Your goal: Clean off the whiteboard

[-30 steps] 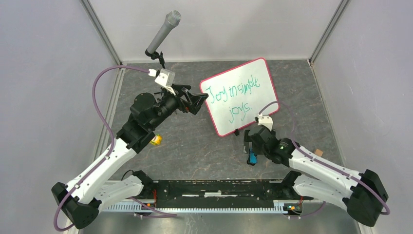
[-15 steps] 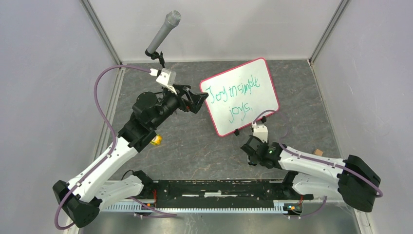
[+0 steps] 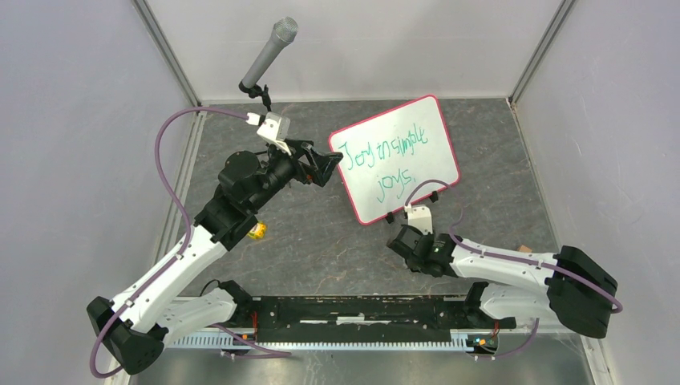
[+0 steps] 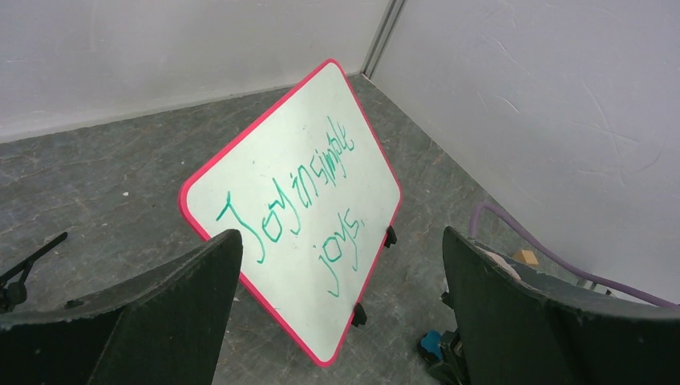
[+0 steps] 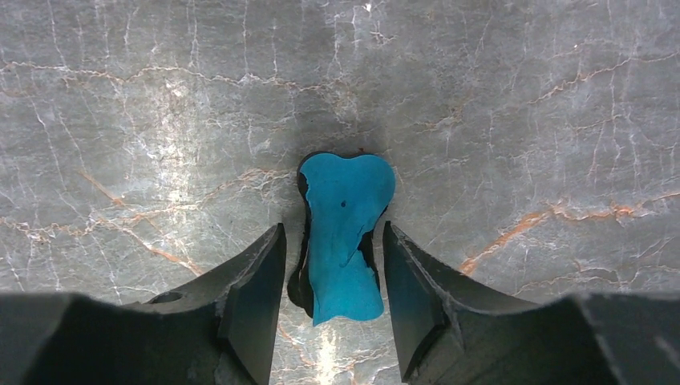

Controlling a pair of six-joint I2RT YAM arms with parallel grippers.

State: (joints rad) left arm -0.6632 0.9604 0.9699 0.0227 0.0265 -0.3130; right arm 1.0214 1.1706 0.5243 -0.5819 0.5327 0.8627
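whiteboard's [image 3: 395, 159] long axis slants far right; right hand [image 5: 333, 231] is closing around eraser [image 5: 346, 200].

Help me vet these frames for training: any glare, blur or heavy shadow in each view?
Right wrist: glare streaks on the grey marbled tabletop, soft shadow above the blue waisted block. Left wrist: pink-framed whiteboard sharp, green writing legible, no glare. Top external: even light, only soft shadows.

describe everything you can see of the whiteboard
The whiteboard is a small rectangle with rounded corners, a white face and a thin pink-red frame, with small black feet along its lower edge. Green handwriting, "Joy in simple joys", is unerased. It stands tilted on the grey table, toward the back right; nothing else touches it.
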